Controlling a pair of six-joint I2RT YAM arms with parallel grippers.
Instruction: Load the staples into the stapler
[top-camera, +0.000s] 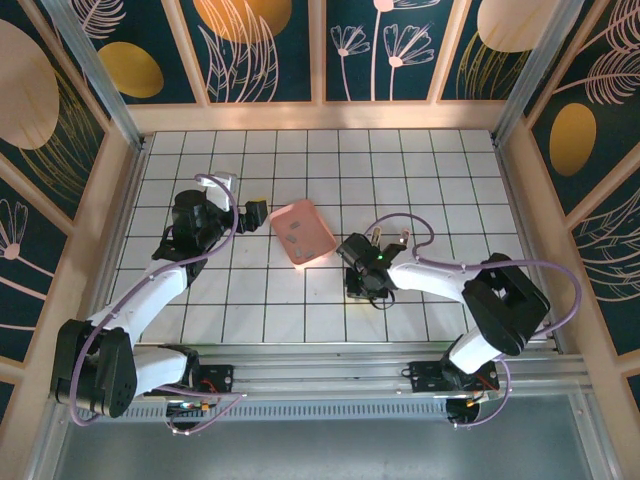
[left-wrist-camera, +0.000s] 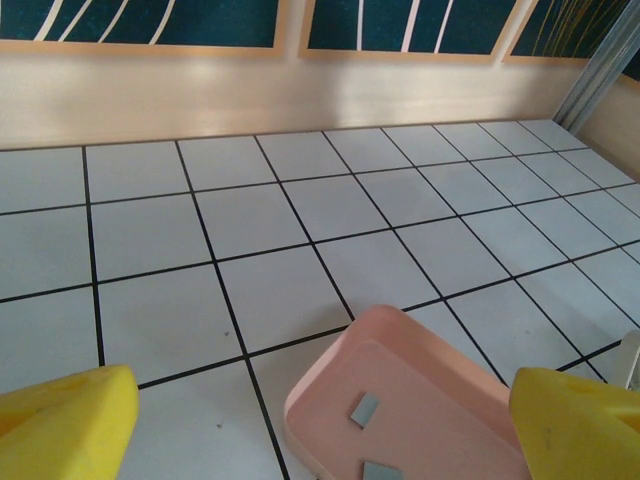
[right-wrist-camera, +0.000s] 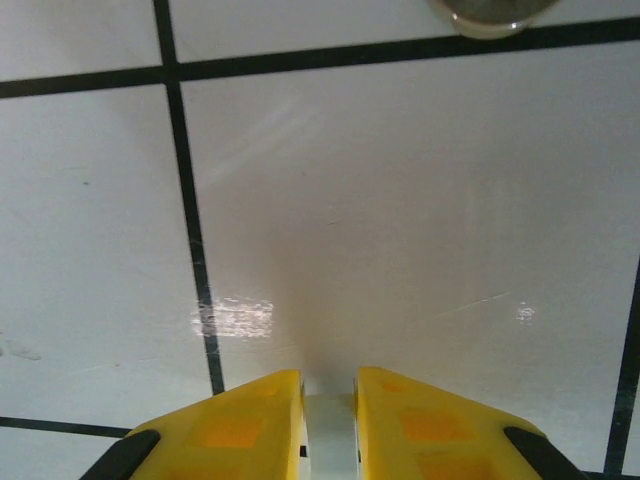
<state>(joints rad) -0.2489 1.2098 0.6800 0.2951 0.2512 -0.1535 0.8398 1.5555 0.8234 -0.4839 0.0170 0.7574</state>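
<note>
My left pincer (left-wrist-camera: 322, 392) is spread wide, with nothing between its yellow fingers (left-wrist-camera: 62, 425). Just ahead of it, low between the fingers, the pink tray (left-wrist-camera: 325, 365) lies on the counter (left-wrist-camera: 300, 200). A few grey staples (left-wrist-camera: 365, 408) lie flat inside it, apart from each other. My right pincer (right-wrist-camera: 328, 382) points down at the counter (its tips are close to the tiles). It is pressed nearly together on a narrow whitish piece, a staple (right-wrist-camera: 330, 440) as far as I can tell. The tray is near this pincer, on its left.
</note>
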